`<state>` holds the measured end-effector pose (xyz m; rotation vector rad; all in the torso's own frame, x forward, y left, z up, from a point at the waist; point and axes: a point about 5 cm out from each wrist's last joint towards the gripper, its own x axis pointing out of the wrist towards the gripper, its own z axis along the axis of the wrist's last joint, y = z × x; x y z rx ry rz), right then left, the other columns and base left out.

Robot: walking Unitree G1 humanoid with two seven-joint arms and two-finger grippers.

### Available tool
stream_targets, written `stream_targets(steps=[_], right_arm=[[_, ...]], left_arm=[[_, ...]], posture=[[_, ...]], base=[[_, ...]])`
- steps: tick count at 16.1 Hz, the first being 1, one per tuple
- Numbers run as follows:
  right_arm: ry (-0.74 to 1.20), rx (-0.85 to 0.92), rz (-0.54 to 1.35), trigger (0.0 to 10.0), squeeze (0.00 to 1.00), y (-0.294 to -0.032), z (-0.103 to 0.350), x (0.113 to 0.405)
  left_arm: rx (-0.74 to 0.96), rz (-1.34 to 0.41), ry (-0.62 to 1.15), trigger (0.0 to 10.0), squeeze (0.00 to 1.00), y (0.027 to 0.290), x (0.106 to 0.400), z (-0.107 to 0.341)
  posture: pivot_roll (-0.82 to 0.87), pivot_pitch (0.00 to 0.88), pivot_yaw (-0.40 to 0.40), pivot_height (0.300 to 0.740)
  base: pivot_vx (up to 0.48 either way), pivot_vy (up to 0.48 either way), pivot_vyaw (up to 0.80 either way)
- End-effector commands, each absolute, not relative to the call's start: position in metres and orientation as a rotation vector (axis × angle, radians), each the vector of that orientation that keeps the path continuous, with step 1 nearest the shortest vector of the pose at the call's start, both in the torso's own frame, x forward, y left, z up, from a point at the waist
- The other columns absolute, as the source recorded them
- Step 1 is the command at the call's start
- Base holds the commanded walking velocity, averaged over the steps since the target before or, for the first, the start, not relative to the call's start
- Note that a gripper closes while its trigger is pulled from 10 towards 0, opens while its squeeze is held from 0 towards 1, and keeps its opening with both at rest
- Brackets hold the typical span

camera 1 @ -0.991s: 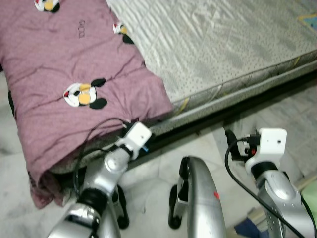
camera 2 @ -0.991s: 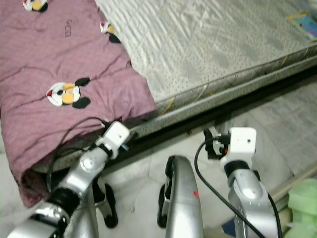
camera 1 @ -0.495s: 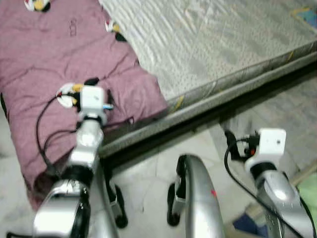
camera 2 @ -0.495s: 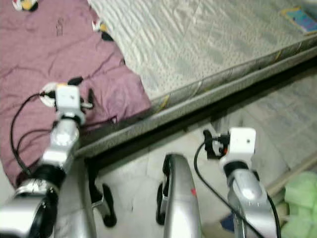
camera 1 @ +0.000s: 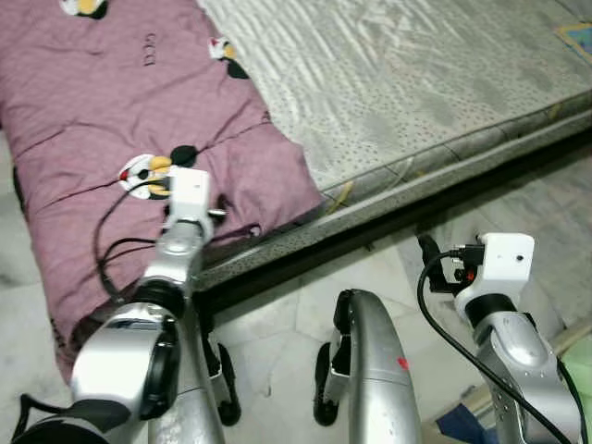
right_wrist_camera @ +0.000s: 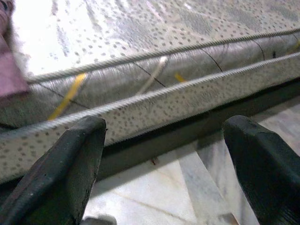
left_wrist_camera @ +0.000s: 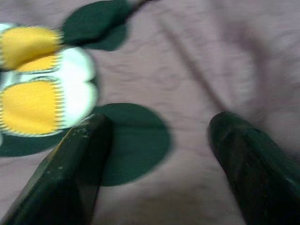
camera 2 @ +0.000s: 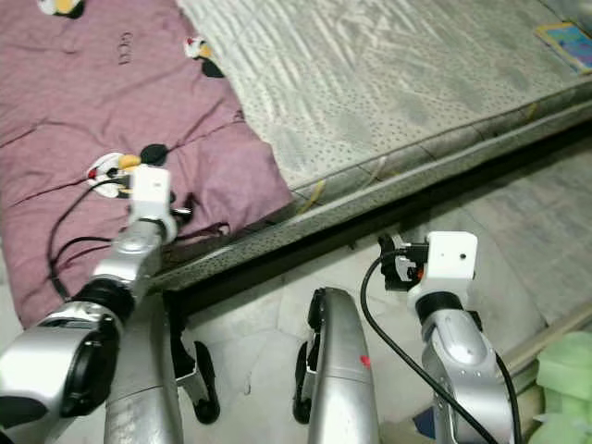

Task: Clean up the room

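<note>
A purple blanket (camera 1: 111, 111) with cartoon mouse patches lies over the left end of the bed and hangs over its edge. My left gripper (left_wrist_camera: 159, 126) is open and hovers just above the blanket, with both black fingers (left_wrist_camera: 79, 159) close to the cloth beside a yellow, white and black mouse patch (left_wrist_camera: 42, 93). In the left eye view, the left wrist (camera 1: 188, 196) sits right beside that patch (camera 1: 146, 172). My right gripper (right_wrist_camera: 164, 131) is open and empty, low in front of the bare grey mattress's side (right_wrist_camera: 154, 93).
The grey patterned mattress (camera 1: 416, 83) fills the right of the bed, with a dark gap (camera 1: 388, 231) under it. Pale marble floor (camera 1: 287, 314) lies between me and the bed. A green object (camera 2: 566, 379) sits at the lower right, and a colourful flat item (camera 2: 566, 37) lies on the mattress's far corner.
My left arm has moved from near the bed's edge across the blanket and now rests beside the mouse patch. The right arm has stayed put. The camera shifted slightly.
</note>
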<state>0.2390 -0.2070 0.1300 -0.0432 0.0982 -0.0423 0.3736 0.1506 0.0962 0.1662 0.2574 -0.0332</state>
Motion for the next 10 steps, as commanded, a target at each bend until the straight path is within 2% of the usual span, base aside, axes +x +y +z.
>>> stream_targets(steps=[1, 3, 6, 10], right_arm=[[0.109, -0.041, -0.071, 10.0, 0.00, -0.211, 0.125, 0.239], [0.097, -0.026, -0.065, 10.0, 0.00, -0.206, 0.124, 0.246], [0.085, -0.010, -0.056, 10.0, 0.00, -0.201, 0.123, 0.255], [0.085, -0.010, -0.056, 10.0, 0.00, -0.201, 0.123, 0.255]], left_arm=[[0.238, -0.176, 0.304, 10.0, 0.00, 0.126, 0.363, 0.077], [0.265, -0.283, 0.282, 10.0, 0.00, 0.111, 0.355, 0.070], [0.341, -0.403, 0.281, 10.0, 0.00, 0.102, 0.340, 0.055], [0.341, -0.403, 0.281, 10.0, 0.00, 0.102, 0.340, 0.055]], posture=[[-0.14, 0.227, -0.059, 0.546], [-0.11, 0.210, -0.054, 0.546], [-0.08, 0.181, -0.049, 0.546], [-0.08, 0.181, -0.049, 0.546]], base=[[0.000, 0.000, 0.00], [0.000, 0.000, 0.00], [0.000, 0.000, 0.00], [0.000, 0.000, 0.00]])
